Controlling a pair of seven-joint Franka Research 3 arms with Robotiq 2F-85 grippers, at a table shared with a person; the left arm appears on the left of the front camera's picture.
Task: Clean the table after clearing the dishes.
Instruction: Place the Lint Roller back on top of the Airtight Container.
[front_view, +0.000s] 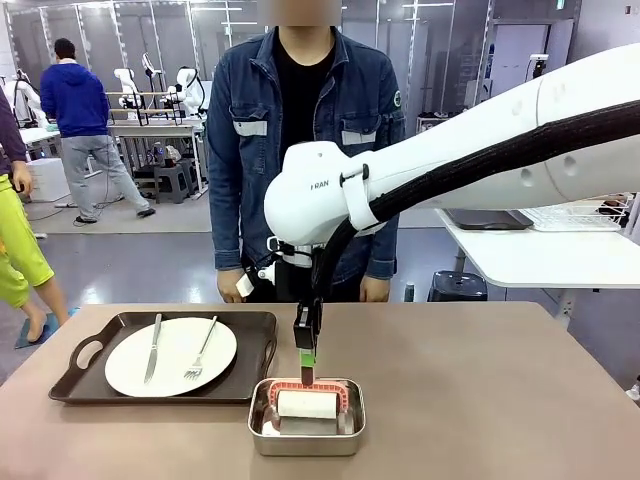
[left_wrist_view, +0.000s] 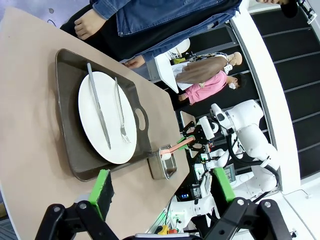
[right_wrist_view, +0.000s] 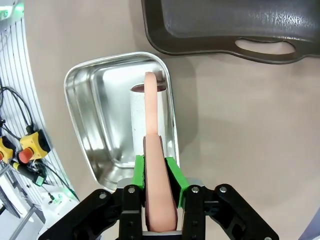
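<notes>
Our right arm (front_view: 480, 150) reaches across the desk (front_view: 480, 400), wrist turned straight down, right jaws clamped on the roller's pink handle (right_wrist_view: 155, 140) over the steel pan (right_wrist_view: 85, 115). Our left jaws gape open.

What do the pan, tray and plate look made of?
Pan: probably steel, polished; mirror-like reflections on its walls.
Tray: likely plastic, dark brown, finely textured, dull sheen.
Plate: smooth white, ceramic or melamine; can't tell which.
</notes>
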